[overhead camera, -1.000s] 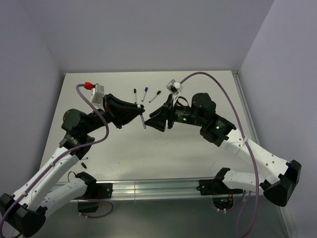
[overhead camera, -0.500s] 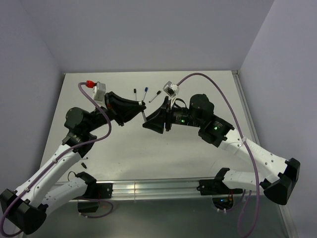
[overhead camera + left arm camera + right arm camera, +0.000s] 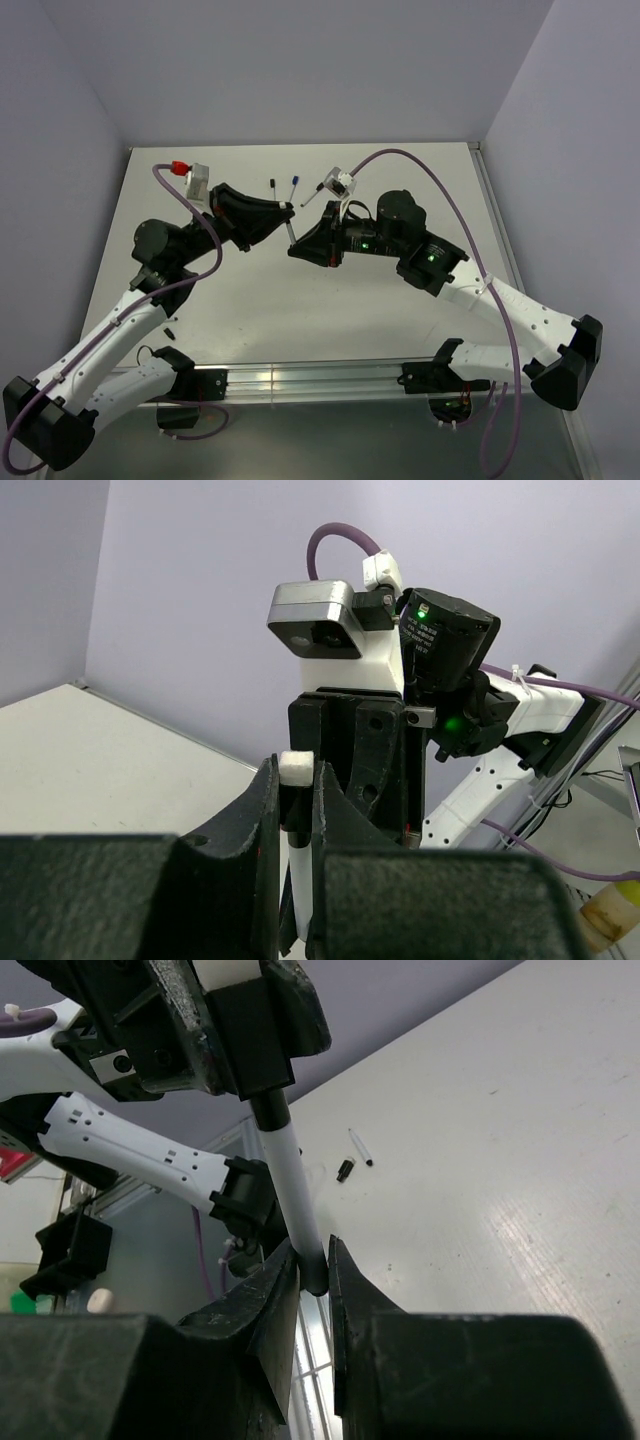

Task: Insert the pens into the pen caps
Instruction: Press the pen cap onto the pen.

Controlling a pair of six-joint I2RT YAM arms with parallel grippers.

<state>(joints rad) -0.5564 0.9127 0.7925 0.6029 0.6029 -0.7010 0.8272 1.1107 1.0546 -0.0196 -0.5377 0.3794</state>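
Observation:
A white-barrelled pen [image 3: 291, 232] hangs upright between the two arms above the table's middle. My left gripper [image 3: 288, 210] is shut on its black upper section, just below the white end [image 3: 298, 768]. The barrel [image 3: 295, 1185] runs down to a dark lower end that sits between the fingers of my right gripper [image 3: 313, 1255], which press on it from both sides. I cannot tell whether that dark end is a pen cap or the tip. More pens lie at the back: a dark-tipped one [image 3: 272, 185], a blue-tipped one [image 3: 294, 186] and another [image 3: 314, 193].
A small black pen cap [image 3: 170, 331] lies near the left arm's elbow. The right wrist view shows a short pen [image 3: 360, 1147] and a black cap [image 3: 345, 1169] on the white table [image 3: 400, 180]. Grey walls close the back and sides. A metal rail [image 3: 320, 378] runs along the near edge.
My right gripper moved left to the hanging pen and closed its open jaws onto the pen's lower end. The left gripper held the pen at the same height and kept its grip.

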